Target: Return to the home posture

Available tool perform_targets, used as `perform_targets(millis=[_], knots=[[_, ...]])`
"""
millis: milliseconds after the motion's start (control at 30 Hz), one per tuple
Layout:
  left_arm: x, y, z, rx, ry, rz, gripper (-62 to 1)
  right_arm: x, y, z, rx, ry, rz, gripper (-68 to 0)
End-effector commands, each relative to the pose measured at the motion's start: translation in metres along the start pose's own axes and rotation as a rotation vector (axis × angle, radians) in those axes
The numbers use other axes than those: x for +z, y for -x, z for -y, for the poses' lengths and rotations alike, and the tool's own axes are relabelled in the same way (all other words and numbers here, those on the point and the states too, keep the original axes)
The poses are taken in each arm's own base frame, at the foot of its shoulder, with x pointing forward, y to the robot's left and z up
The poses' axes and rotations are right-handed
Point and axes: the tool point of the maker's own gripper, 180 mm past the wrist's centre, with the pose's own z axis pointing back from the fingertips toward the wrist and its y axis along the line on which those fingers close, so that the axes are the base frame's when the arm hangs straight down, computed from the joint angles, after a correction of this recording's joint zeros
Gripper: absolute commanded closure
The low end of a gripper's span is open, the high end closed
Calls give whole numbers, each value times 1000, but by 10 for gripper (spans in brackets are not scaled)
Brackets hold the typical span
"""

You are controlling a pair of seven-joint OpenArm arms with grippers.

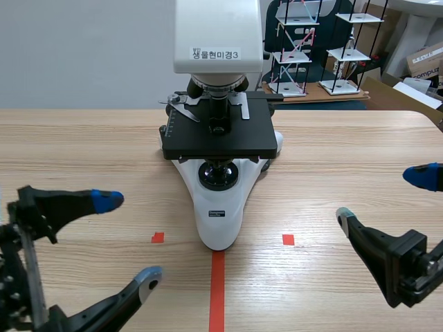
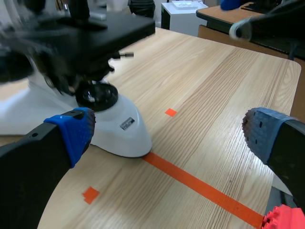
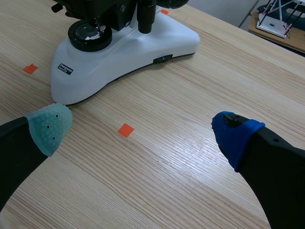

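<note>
A white microscope (image 1: 220, 131) with a black stage stands at the middle of the wooden table, its base ending at the orange tape line. My left gripper (image 1: 128, 238) is well above the table at the near left, open, nothing between its fingers; in the left wrist view the microscope base (image 2: 114, 129) lies ahead and beside one fingertip. My right gripper (image 1: 387, 197) is well above the table at the near right, also open and empty. From the right wrist view, the microscope base (image 3: 124, 52) sits ahead of the gripper (image 3: 143, 131), well apart from the pads.
The table's far edge (image 1: 346, 111) runs behind the microscope. Beyond it stand wire-and-plate rack models (image 1: 297, 48) and cardboard boxes (image 1: 423, 62). Bare wood lies on both sides of the microscope.
</note>
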Motion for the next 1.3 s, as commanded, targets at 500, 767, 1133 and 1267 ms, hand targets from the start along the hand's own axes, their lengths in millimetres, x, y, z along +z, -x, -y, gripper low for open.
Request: perform_targets(millis=[500,767,1133,1267], knots=[[12,-45,6,-92,-76,-13,-623,0,-9,-1,0,0,30,-657],[12,-43,8,-113,-60,-25,-623,0,-9,-1,0,0,30,-657],[12,-43,8,-117,-58,-28,-623,0,-9,-1,0,0,30,-657],[12,-43,8,-116,-58,-28,-623,0,-9,-1,0,0,30,-657]])
